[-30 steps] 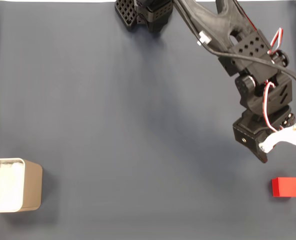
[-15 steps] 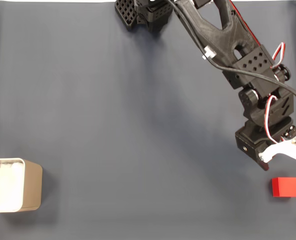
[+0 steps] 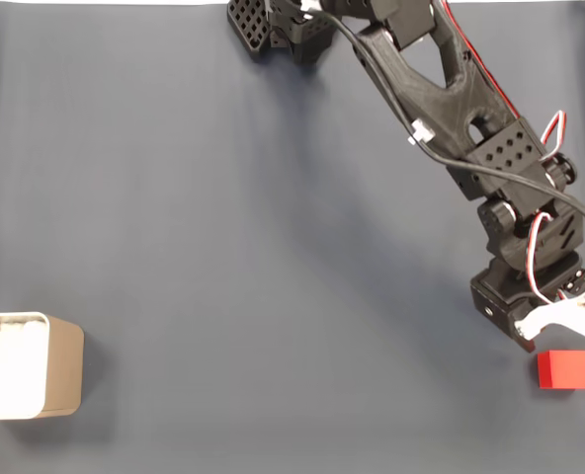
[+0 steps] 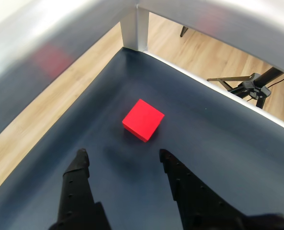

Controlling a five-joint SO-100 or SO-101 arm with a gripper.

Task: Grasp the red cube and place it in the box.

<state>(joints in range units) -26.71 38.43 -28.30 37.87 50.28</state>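
In the fixed view we see the black arm (image 3: 441, 94) reaching from the top edge down to the right side of the dark blue table cover (image 3: 233, 247). Its wrist end sits just above and left of the red cube (image 3: 563, 369), close to it but apart. The fingers themselves are hidden under the wrist here, so we cannot tell their spread from this view. The box (image 3: 26, 365) stands far off at the left edge, well apart from both arm and cube, its white lining facing up.

In the wrist view we see the gripper (image 4: 124, 154) with its two dark fingers (image 4: 79, 165) spread wide and holding nothing. The red cube (image 4: 143, 120) lies on the cover just beyond the fingertips, roughly in line with the gap between them, touching neither finger.
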